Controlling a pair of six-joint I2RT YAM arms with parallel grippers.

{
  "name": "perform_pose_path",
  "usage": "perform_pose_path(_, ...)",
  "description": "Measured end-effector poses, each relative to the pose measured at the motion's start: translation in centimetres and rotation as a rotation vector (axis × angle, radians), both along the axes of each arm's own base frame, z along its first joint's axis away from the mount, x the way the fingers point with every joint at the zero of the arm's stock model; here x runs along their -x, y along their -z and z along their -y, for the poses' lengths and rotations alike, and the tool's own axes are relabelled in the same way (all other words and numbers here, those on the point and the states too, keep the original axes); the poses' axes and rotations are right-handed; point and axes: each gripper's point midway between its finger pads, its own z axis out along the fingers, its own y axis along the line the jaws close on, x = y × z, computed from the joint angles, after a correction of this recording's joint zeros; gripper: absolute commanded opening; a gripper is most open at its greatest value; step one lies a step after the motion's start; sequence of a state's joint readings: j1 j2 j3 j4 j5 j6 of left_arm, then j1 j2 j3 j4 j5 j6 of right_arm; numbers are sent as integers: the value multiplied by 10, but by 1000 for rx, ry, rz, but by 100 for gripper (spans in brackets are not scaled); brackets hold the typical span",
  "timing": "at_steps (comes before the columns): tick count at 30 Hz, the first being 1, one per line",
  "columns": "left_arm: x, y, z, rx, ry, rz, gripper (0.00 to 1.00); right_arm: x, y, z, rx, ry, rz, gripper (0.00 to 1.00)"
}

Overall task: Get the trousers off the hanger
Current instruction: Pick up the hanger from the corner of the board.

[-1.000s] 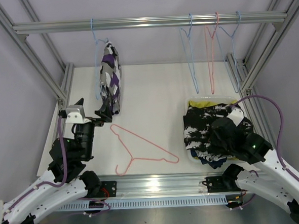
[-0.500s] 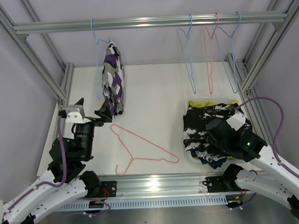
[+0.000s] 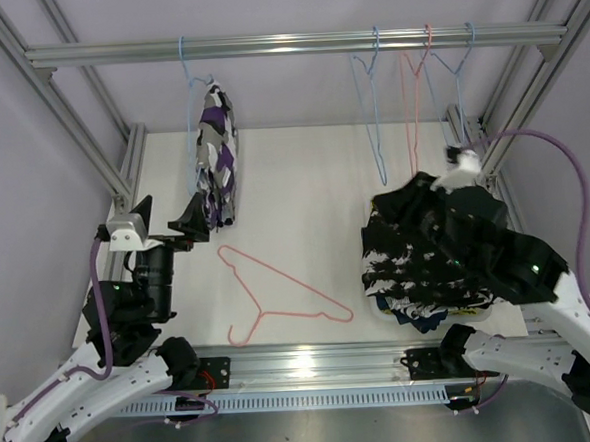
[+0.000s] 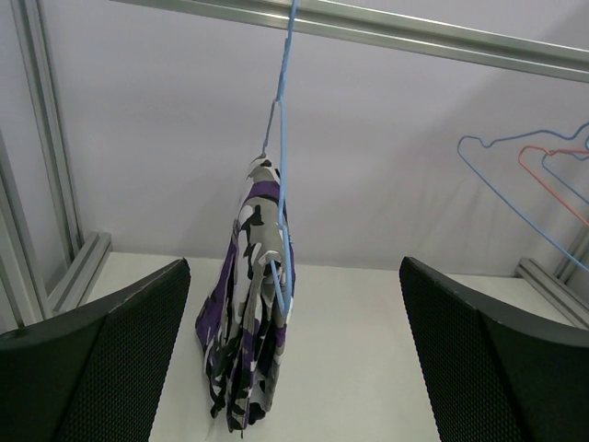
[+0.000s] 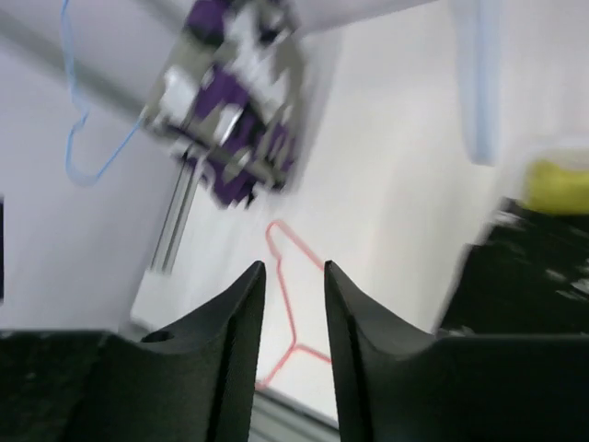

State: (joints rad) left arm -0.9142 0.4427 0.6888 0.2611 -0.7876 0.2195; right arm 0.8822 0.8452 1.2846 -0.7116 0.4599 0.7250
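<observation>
Left gripper (image 4: pixel 294 267): fingers spread to their widest, nothing between them. It faces the hanging trousers, near them but not touching.
Right gripper (image 5: pixel 292 269): fingers a narrow gap apart, nothing pinched. It is raised above the heap on the right, and its wrist view is blurred.
Hanging trousers (image 3: pixel 216 156): one pair, patterned in black, white and purple. They are folded over the blue hanger (image 4: pixel 279 166) at the left end of the rail (image 3: pixel 294 44), with the lower end well above the table (image 3: pixel 302 170).
Heap of trousers (image 3: pixel 403 259): on the right side of the table, partly under the right arm. Black-and-white patterned cloth lies on top, yellow-green cloth (image 5: pixel 557 184) shows at the far edge, and dark blue shows at the near edge. The number of pairs cannot be told.
Pink hanger (image 3: pixel 280 297): bare, lying flat on the table between the two arms, beside the heap.
Empty hangers (image 3: pixel 374 116): one blue, one pink and one blue, hooked on the right part of the rail behind the heap.
</observation>
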Motion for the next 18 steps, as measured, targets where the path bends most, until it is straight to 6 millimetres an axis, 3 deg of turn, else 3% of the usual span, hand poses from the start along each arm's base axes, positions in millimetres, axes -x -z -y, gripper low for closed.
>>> perform_pose_path(2,2,-2,-5,14,-12,6,100,-2,-3,-36,54,-128,21,39)
perform_pose_path(4,5,-6,-13,36,-30,21,99,3,6,-85,150,-284,30,40)
perform_pose_path(7,9,-11,-23,67,-57,44,99,23,50,-163,341,-505,10,42)
perform_pose_path(8,10,-12,-26,72,-64,49,99,30,68,-180,395,-559,-3,42)
perform_pose_path(9,11,-13,-29,80,-75,54,99,44,99,-202,484,-641,-26,43)
perform_pose_path(12,12,-14,-35,84,-101,61,99,77,166,-225,666,-794,-88,43)
perform_pose_path(14,13,-13,-40,85,-122,67,99,101,200,-228,761,-886,-119,43)
perform_pose_path(18,18,-15,-51,105,-153,87,100,137,232,-230,862,-1023,-139,44)
